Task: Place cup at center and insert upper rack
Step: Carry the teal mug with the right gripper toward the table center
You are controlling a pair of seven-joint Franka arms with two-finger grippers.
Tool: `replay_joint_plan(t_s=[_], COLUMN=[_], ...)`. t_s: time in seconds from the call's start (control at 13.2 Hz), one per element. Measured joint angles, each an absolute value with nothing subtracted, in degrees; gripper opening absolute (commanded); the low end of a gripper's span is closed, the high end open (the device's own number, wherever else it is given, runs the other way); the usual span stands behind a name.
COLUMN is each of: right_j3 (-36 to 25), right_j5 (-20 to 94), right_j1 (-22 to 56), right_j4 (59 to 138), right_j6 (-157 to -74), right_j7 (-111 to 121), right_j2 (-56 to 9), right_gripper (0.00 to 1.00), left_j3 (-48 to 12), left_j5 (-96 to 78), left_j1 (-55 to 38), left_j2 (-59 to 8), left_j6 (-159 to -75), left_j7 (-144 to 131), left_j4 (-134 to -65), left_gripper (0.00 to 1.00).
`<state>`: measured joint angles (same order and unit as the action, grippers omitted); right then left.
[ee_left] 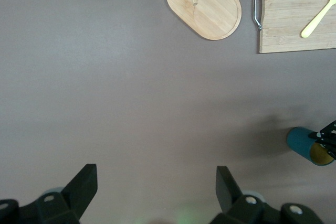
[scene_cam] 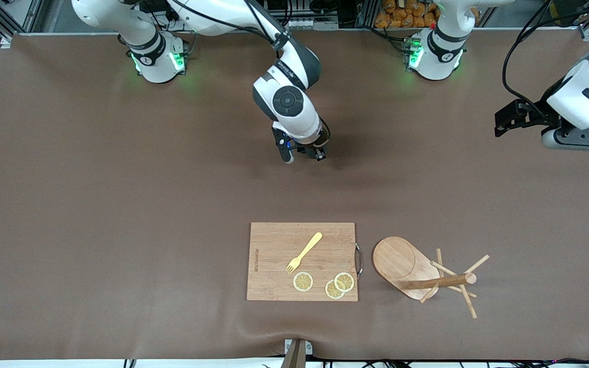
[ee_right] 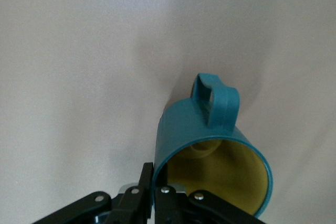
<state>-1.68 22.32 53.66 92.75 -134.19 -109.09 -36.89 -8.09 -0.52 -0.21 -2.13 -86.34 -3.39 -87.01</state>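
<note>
The right gripper (ee_right: 152, 184), clamped on the rim of the cup (ee_right: 212, 150), holds it over mid-table; setting it down comes next. The left gripper (ee_left: 155, 190) waits agape. The upper rack (scene_cam: 427, 276) stands upright beside the cutting board (scene_cam: 302, 260).

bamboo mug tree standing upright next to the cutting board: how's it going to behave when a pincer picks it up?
The mug tree looks rigid and probably light, being bamboo. Its weight likely sits toward the oval base, so a grip on the post may let it swing. The thin pegs look snappable.
</note>
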Motion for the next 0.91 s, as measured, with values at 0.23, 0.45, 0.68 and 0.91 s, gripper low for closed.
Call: replay_joint_plan(t_s=[0.23,0.45,0.68,0.91], right_j3=[-1.68,-1.68,-1.70,-1.71], right_j5=[22.32,22.32,22.32,22.32], right_j1=[53.95,54.30,54.34,54.34], right_j4=[92.75,92.75,92.74,92.70], right_j6=[-134.51,-135.18,-135.44,-135.44], right_j7=[-109.77,-109.91,-110.00,-110.10], right_j2=[-37.12,-37.59,-37.76,-37.76], right_gripper=[0.00,0.00,0.18,0.70], left_j3=[-8.06,-7.98,-7.81,-7.81], left_j5=[-0.52,-0.52,-0.52,-0.52], left_j1=[-0.13,0.03,0.17,0.17], left_j2=[-2.13,-2.14,-2.14,-2.14], left_j6=[-86.34,-86.33,-86.34,-86.33], left_j7=[-3.39,-3.43,-3.43,-3.43], left_j4=[-87.01,-87.11,-87.14,-87.12], left_gripper=[1.00,1.00,1.00,1.00])
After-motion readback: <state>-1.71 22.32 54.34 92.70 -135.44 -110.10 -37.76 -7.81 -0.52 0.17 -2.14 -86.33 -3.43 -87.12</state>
